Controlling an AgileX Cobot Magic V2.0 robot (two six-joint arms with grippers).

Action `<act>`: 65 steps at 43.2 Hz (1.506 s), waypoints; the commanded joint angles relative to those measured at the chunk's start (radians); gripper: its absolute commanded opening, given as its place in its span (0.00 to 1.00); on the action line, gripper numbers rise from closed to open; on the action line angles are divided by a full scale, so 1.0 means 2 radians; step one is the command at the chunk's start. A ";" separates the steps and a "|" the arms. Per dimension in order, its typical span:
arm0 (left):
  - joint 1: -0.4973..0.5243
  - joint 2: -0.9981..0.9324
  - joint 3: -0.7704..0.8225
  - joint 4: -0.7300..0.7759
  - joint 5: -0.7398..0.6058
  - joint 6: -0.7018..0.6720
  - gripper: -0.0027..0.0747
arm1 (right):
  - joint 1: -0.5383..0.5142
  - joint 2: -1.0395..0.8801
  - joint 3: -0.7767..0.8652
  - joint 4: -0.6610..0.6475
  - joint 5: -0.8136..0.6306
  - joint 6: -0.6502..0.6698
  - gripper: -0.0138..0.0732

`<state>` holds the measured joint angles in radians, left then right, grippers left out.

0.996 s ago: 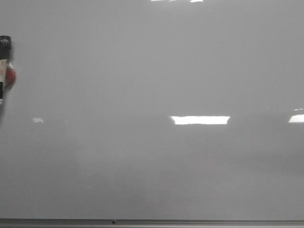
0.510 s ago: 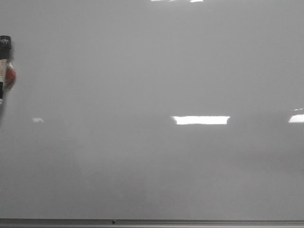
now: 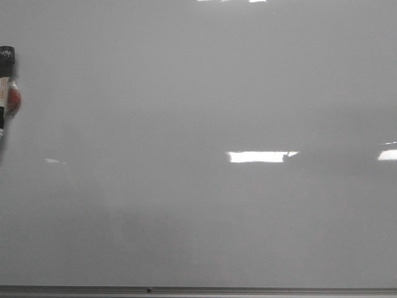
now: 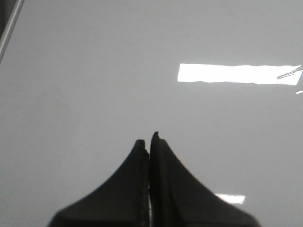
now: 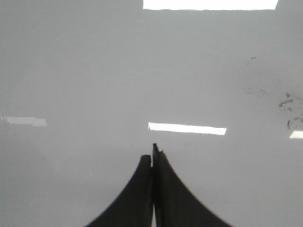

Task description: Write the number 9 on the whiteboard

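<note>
- Whiteboard (image 3: 205, 112) is filling the front view, frame strip (image 3: 248, 290) running along its lower edge.
- Marker (image 3: 6, 87) is sitting at the board's left edge.
- Left gripper (image 4: 149, 142) is showing its fingers pressed together, holding nothing.
- Right gripper (image 5: 152, 153) is likewise closed, facing the board near dark smudges (image 5: 289, 106).

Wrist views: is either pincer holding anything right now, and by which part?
Nothing is held. The left pincer and right pincer are both shut on nothing, facing the glossy pale grey whiteboard.

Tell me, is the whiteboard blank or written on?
Blank of any figure: the whiteboard shows only light reflections in front view; faint smudges show in right wrist view.
</note>
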<state>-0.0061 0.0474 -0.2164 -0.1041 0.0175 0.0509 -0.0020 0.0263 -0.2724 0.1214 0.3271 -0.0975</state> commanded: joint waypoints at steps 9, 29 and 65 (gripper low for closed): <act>0.000 0.145 -0.100 0.030 0.057 -0.002 0.01 | -0.003 0.099 -0.071 0.003 -0.010 -0.002 0.08; 0.000 0.163 -0.103 0.030 0.038 -0.002 0.84 | -0.003 0.105 -0.071 0.003 -0.014 -0.002 0.69; -0.087 0.505 -0.184 -0.010 0.019 -0.004 0.87 | -0.003 0.105 -0.071 0.003 -0.016 -0.002 0.84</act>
<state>-0.1975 0.9768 -0.5314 -0.1076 0.1695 0.0509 -0.0020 0.2177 -0.3797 0.1261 0.3786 -0.0975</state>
